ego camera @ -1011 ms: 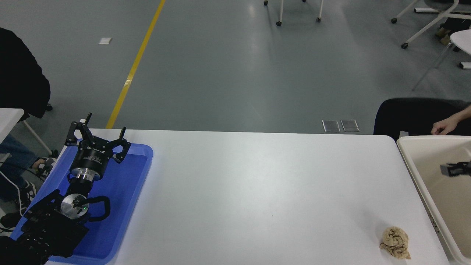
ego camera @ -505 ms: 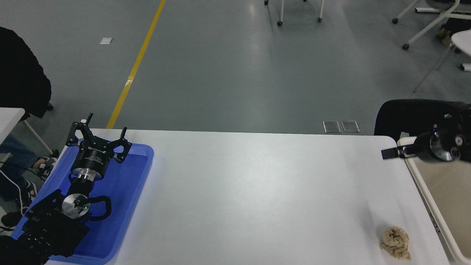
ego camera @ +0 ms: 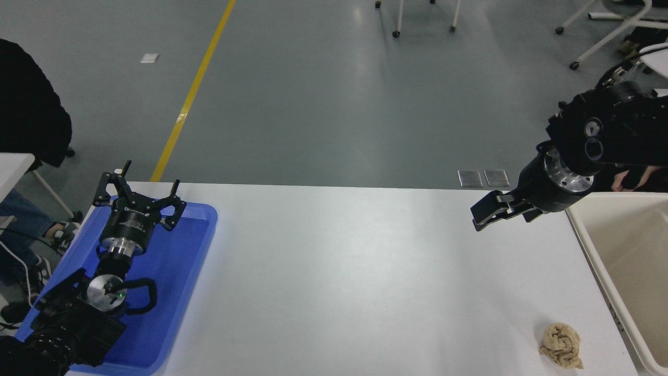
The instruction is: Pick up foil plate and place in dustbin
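The foil plate is out of view. The beige dustbin (ego camera: pixel 580 235) stands at the table's right end, and the part of its inside that shows is bare. My right gripper (ego camera: pixel 484 215) hangs over the table's far right, just left of the dustbin's rim, pointing almost straight down. Its fingers sit close together with nothing between them. My left gripper (ego camera: pixel 141 180) is parked open over the blue tray at the lower left.
A flat blue tray (ego camera: pixel 182 271) lies under the left arm. A crumpled tan paper ball (ego camera: pixel 561 344) sits near the table's front right. A person's hand (ego camera: pixel 623 180) shows behind the right arm, and a person in black (ego camera: pixel 31 104) sits far left.
My right arm has come up out of the dustbin and swung left over the rim, now above the table's far right. The left arm has not moved.
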Motion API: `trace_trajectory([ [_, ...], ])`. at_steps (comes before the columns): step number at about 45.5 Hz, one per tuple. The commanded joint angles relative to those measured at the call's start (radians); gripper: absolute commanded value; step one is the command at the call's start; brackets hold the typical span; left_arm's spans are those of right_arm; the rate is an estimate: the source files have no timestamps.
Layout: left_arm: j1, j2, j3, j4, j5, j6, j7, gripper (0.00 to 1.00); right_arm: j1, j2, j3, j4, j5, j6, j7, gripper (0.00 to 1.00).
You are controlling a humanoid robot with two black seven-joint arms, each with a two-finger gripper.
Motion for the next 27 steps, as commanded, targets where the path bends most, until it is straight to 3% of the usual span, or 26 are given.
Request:
trace_trajectory([
  [1, 0.001, 0.001, 0.000, 0.000, 0.000, 0.000, 0.000, 1.00, 0.133, 0.133, -0.097, 0.016, 0.148, 0.065, -0.002, 1.00],
  [27, 0.002, 0.003, 0.000, 0.000, 0.000, 0.000, 0.000, 1.00, 0.223, 0.185, -0.192, 0.101, 0.276, 0.092, -0.001, 1.00],
])
